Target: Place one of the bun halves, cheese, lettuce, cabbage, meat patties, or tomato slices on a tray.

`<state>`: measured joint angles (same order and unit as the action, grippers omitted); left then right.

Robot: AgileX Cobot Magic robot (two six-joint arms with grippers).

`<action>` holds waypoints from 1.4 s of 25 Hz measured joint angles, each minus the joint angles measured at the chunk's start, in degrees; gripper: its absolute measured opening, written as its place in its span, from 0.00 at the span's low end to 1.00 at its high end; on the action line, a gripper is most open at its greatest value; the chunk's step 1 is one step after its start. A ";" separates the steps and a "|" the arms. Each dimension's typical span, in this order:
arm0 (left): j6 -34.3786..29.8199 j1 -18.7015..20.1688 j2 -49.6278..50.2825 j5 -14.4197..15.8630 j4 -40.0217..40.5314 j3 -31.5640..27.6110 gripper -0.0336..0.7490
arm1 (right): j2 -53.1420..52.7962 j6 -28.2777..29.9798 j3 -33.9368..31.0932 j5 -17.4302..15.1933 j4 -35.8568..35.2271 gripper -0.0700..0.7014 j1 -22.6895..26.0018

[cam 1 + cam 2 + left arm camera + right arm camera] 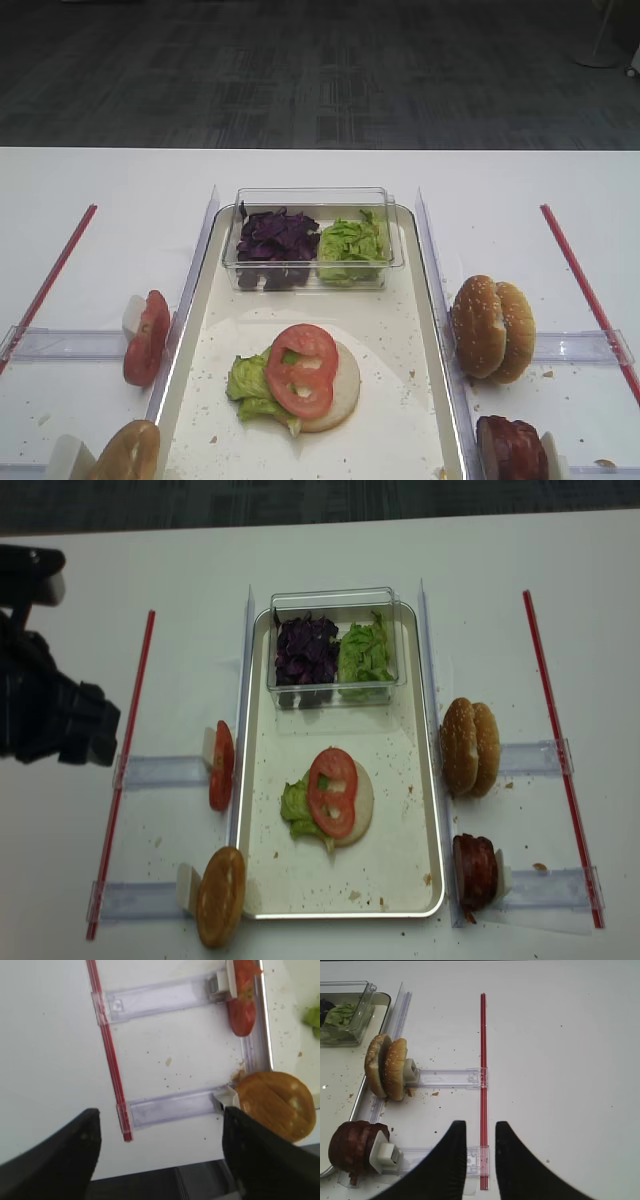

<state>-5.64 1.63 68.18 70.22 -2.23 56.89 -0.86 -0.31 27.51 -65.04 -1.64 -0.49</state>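
Note:
The cream tray (395, 330) holds a pale bun half (346, 388) topped with lettuce (250, 385) and a holed tomato slice (300, 368). At the tray's back, a clear tub (312, 272) holds purple cabbage (275, 240) and more lettuce (352, 245). Two sesame bun halves (386, 1066) and the meat patties (352, 1147) stand in holders right of the tray. Left of it stand tomato slices (241, 1000) and a bun half (275, 1105). My left gripper (161, 1112) is wide open and empty over the table's front-left edge. My right gripper (480, 1124) is partly open and empty, right of the patties. Cheese is out of view.
A red strip (483, 1060) runs along the table below my right gripper, and another red strip (106, 1045) lies on the left side. Clear plastic holder rails (165, 1105) cross between the strips and the tray. My left arm (50, 715) hangs at the far left.

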 joint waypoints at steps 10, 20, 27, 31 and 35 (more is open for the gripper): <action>0.55 0.00 -22.79 0.61 0.00 -12.71 0.65 | 0.00 0.00 0.00 0.00 0.00 0.34 0.00; 0.55 0.00 -42.99 -1.81 -0.21 -22.31 0.65 | 0.00 0.31 0.00 0.00 0.00 0.34 0.00; 1.02 0.00 -53.55 -2.29 -0.99 -26.32 0.65 | 0.00 0.31 0.00 0.00 0.00 0.34 0.00; 1.02 0.00 -59.01 -2.29 -0.99 -27.68 0.65 | 0.00 0.31 0.00 0.00 0.00 0.34 0.00; 1.02 0.00 -63.96 -2.29 -0.99 -28.69 0.65 | 0.00 0.31 0.00 0.00 0.00 0.34 0.00</action>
<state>-4.62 1.63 4.22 67.93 -3.21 28.20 -0.86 0.00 27.51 -65.04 -1.64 -0.49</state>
